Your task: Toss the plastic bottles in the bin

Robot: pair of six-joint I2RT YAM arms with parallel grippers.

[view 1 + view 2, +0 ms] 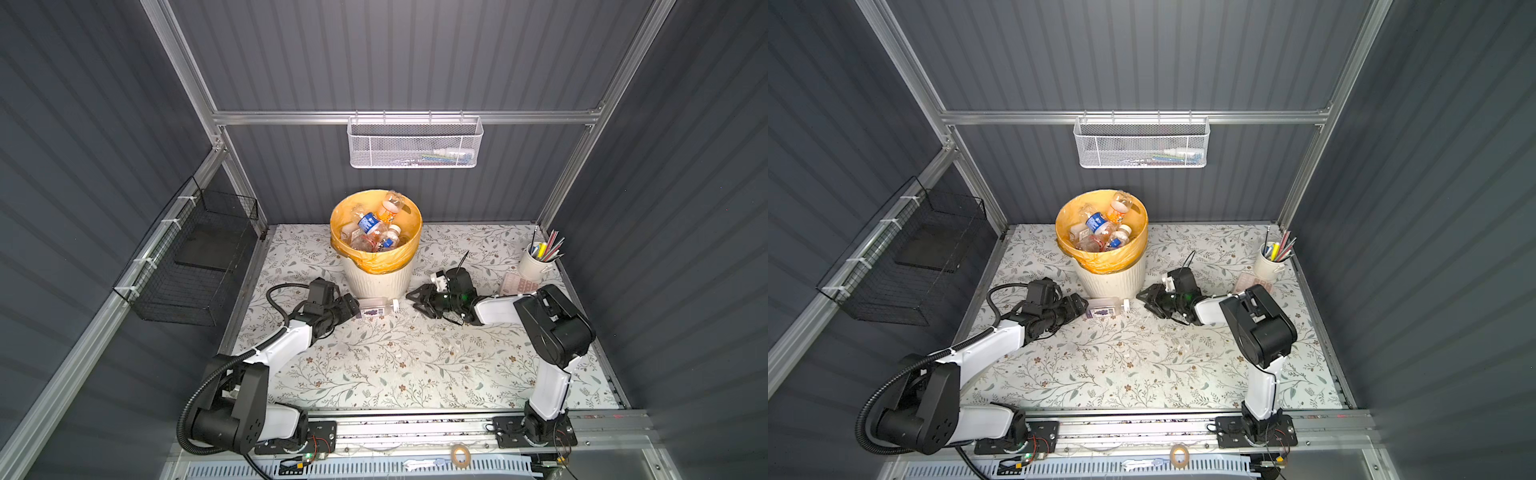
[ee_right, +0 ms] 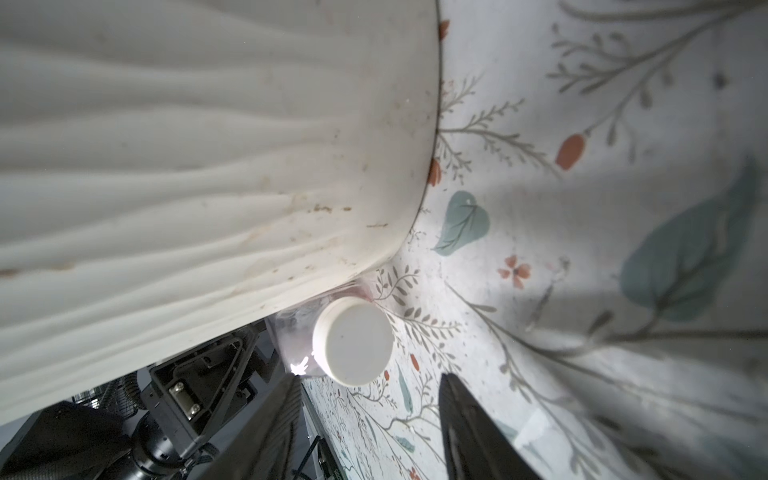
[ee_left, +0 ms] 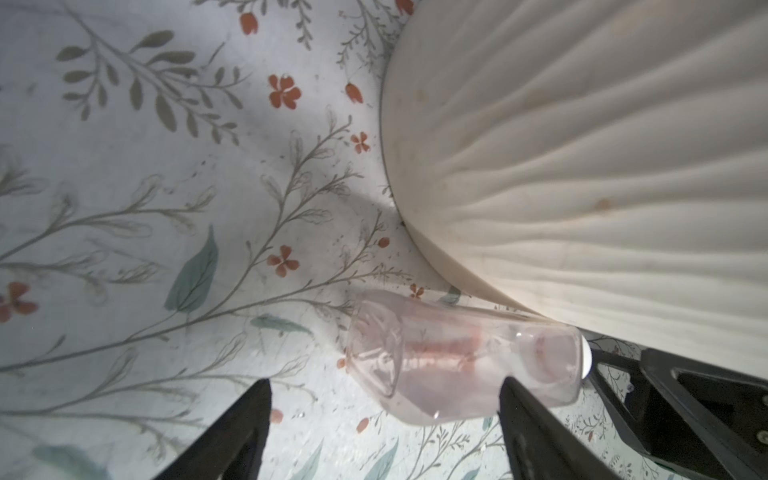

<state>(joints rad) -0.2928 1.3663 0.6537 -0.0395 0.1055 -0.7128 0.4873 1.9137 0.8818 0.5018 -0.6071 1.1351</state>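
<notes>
A clear plastic bottle (image 1: 376, 309) with a purple label and a white cap (image 2: 353, 340) lies on its side on the floral table, against the foot of the bin (image 1: 376, 278). The bin is cream, ribbed and lined with an orange bag; several more bottles (image 1: 374, 230) are piled inside it. My left gripper (image 1: 354, 309) is at the bottle's base end, open, and one finger overlaps the bottle toward its cap end in the left wrist view. My right gripper (image 1: 415, 301) faces the cap end with its jaws apart by a narrower gap; nothing is between them.
A white cup of pens (image 1: 534, 262) and a pink-keyed calculator (image 1: 519, 284) sit at the back right. A white mesh basket (image 1: 415, 143) hangs on the back rail, and a black wire basket (image 1: 187, 266) on the left wall. A tape roll (image 1: 460, 455) lies at the front edge.
</notes>
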